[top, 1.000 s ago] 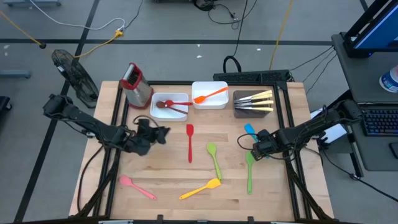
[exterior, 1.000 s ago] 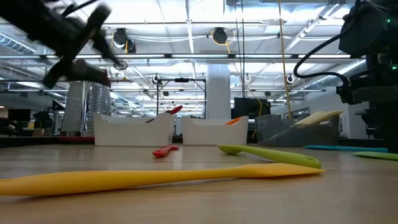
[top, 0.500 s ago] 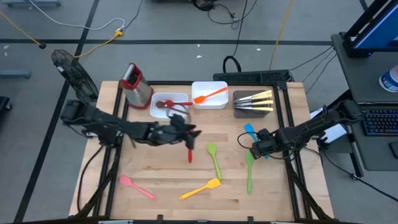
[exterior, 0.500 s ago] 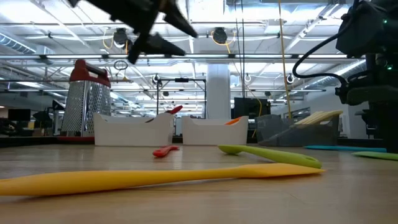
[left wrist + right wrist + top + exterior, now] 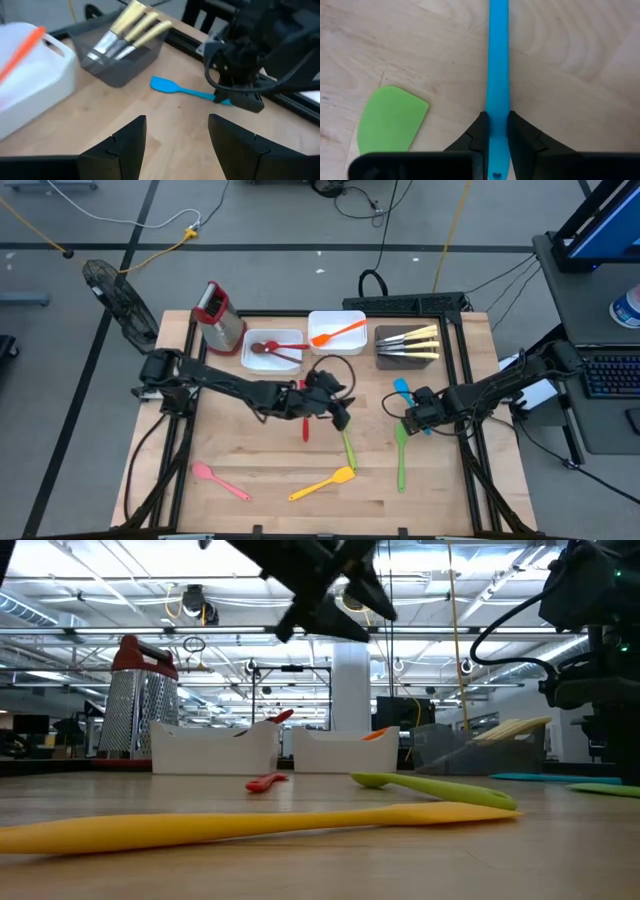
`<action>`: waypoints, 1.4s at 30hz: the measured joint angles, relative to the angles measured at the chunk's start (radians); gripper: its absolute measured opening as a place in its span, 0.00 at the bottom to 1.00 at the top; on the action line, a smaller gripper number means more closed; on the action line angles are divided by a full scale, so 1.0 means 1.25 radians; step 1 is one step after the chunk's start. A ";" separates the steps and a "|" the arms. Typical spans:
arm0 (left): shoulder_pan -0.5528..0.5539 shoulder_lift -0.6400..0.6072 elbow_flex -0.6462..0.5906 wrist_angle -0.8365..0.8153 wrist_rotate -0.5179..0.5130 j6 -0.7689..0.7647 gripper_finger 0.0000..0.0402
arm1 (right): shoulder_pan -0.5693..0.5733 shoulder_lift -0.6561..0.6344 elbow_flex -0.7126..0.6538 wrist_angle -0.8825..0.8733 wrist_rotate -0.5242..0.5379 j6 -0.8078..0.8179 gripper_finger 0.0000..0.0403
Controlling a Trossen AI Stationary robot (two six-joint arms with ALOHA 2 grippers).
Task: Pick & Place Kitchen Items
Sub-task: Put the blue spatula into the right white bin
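My right gripper (image 5: 495, 136) points straight down near the table's right edge and is shut on the blue spatula (image 5: 402, 390), which lies flat on the wood. A green spatula (image 5: 392, 117) lies just beside it. My left gripper (image 5: 340, 412) hovers open and empty over the middle of the table, above the red spatula (image 5: 305, 425) and the green spoon (image 5: 346, 445). In the left wrist view its fingers (image 5: 127, 145) face the blue spatula (image 5: 170, 86) and my right gripper (image 5: 235, 95). My right gripper pinches the blue spatula's handle (image 5: 498, 107) between its two fingers (image 5: 479, 135), close to the free end with the small hole. The fingers come from above, pointing down, and lie across the handle. The spatula lies flat on the table.
At the far edge stand two white trays (image 5: 290, 338), (image 5: 350, 345), holding red, brown and orange utensils, a dark tray of pale-handled knives (image 5: 408, 345) and a red-topped grater (image 5: 217, 315). A yellow spatula (image 5: 322, 483) and a pink one (image 5: 220, 480) lie near the front.
My left arm has swept from the table's left side toward its right edge, out over the middle, rising a little and rolling its wrist; its gripper stays open and empty. The utensils on the table lie where they lay.
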 joint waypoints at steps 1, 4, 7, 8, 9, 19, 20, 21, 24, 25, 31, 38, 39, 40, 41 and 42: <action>0.002 0.014 0.010 -0.002 0.006 0.002 0.54 | 0.000 -0.001 0.003 -0.001 0.000 -0.003 0.09; 0.008 0.048 0.030 -0.012 0.015 -0.004 0.54 | 0.000 -0.018 0.005 0.002 -0.005 -0.009 0.09; 0.018 0.068 0.034 -0.013 0.046 -0.014 0.54 | 0.000 -0.058 0.005 0.015 -0.003 -0.010 0.09; 0.021 0.073 0.034 -0.012 0.056 -0.021 0.54 | 0.000 -0.073 0.005 0.019 -0.001 -0.007 0.09; 0.026 0.078 0.034 -0.012 0.066 -0.032 0.54 | 0.001 -0.089 0.005 0.023 0.001 -0.005 0.09; 0.052 0.079 0.035 0.022 0.086 -0.016 0.54 | -0.009 -0.121 0.004 0.035 0.008 -0.004 0.08; 0.052 0.079 0.035 0.029 0.086 -0.007 0.54 | -0.011 -0.116 0.004 0.034 0.005 -0.006 0.08; 0.053 0.079 0.035 0.033 0.084 0.004 0.54 | -0.012 -0.113 0.004 0.034 0.003 -0.009 0.08; 0.053 0.079 0.035 0.045 0.076 0.052 0.54 | -0.016 -0.104 0.004 0.034 0.001 -0.011 0.08; 0.053 0.079 0.035 0.056 0.075 0.073 0.54 | -0.016 -0.104 0.004 0.035 0.001 -0.011 0.08; 0.054 0.108 0.035 0.107 0.067 0.150 0.54 | -0.016 -0.104 0.004 0.037 0.006 -0.010 0.08; 0.062 0.240 0.215 -0.027 0.107 0.207 0.54 | -0.016 -0.105 0.004 0.041 0.012 -0.009 0.08; 0.063 0.260 0.254 -0.058 0.111 0.215 0.54 | -0.016 -0.105 0.004 0.042 0.012 -0.009 0.08; 0.065 0.281 0.292 -0.081 0.122 0.222 0.54 | -0.016 -0.105 0.004 0.042 0.013 -0.010 0.08; 0.068 0.302 0.328 -0.097 0.140 0.225 0.54 | -0.016 -0.105 0.004 0.044 0.013 -0.010 0.08; 0.071 0.318 0.357 -0.112 0.159 0.227 0.54 | -0.014 -0.105 0.004 0.046 0.015 -0.012 0.08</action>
